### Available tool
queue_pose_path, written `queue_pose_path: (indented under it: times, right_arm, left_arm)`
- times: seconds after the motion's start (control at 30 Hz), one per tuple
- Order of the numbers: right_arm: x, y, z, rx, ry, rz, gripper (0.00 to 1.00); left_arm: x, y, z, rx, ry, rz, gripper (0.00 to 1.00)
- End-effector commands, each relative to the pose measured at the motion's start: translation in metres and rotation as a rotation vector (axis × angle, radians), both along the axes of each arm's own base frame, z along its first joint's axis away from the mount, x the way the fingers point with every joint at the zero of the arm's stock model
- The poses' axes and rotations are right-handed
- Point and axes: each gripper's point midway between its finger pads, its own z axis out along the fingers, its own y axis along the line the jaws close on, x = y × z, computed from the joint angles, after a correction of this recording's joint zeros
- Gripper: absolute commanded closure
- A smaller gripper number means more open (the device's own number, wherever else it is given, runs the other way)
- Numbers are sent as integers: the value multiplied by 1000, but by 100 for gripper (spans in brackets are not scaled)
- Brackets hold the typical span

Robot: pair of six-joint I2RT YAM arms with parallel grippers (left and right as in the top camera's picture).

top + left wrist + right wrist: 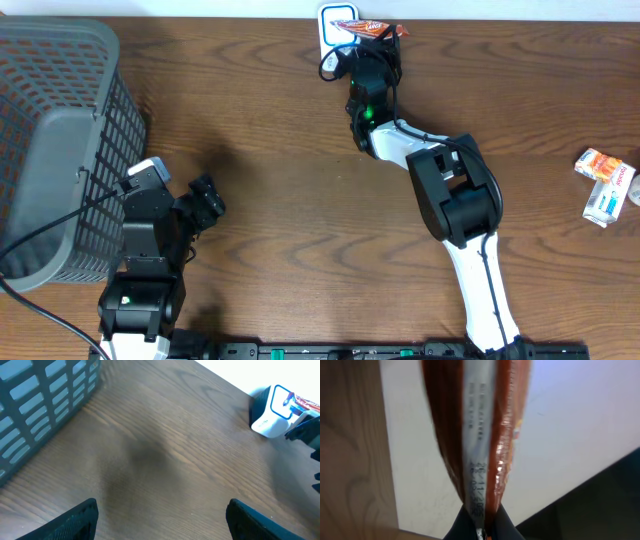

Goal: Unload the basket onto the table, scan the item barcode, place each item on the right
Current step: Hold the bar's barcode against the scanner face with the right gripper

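The right end effector (479, 522) is pinching the sachet (475, 435) by its bottom edge, jaws closed tight on the foil, and is holding it at the middle of the far edge of the bench (280, 130), right over the white scanner (332, 22). The sachet is looking thin, light and floppy, a glossy red-orange film pouch with a silvery back seam. It is likely to be crinkling and sliding under the pads, so a grip on the flat sealed rim is suiting it better than one on the belly, where it could be buckling and hiding the code. Small dark print is running along the seam, seemingly a date or batch line, but it is blurring too much to read. The scanner is showing only a blue rounded outline around its window, with no brand legible. The left end effector (161, 510) is hanging wide and empty near the left near corner, beside the grey basket (60, 140). An orange-and-white pack (596, 161) and a white box (609, 194) are lying at the right edge, their lettering too small to make out.
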Motion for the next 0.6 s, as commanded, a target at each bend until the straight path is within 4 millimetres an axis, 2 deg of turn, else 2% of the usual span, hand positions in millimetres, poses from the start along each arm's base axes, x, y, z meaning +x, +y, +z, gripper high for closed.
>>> queue_pose_path:
  times: [0.0, 0.17, 0.37, 0.47, 0.57]
  right_arm:
    - [0, 9, -28, -47, 49, 11, 99]
    - [-5, 26, -40, -81, 85, 34, 99]
    - [-13, 21, -70, -146, 225, -1, 99]
    - [-13, 20, -70, -142, 222, -3, 99]
    - [-10, 19, -57, -110, 160, -7, 99]
  left_arm:
    - [2, 3, 12, 19, -28, 5, 18]
    - [2, 3, 12, 19, -28, 5, 18]
    - [2, 3, 12, 15, -28, 7, 18]
    - [2, 3, 12, 15, -28, 7, 18]
    - [2, 3, 12, 15, -28, 7, 18]
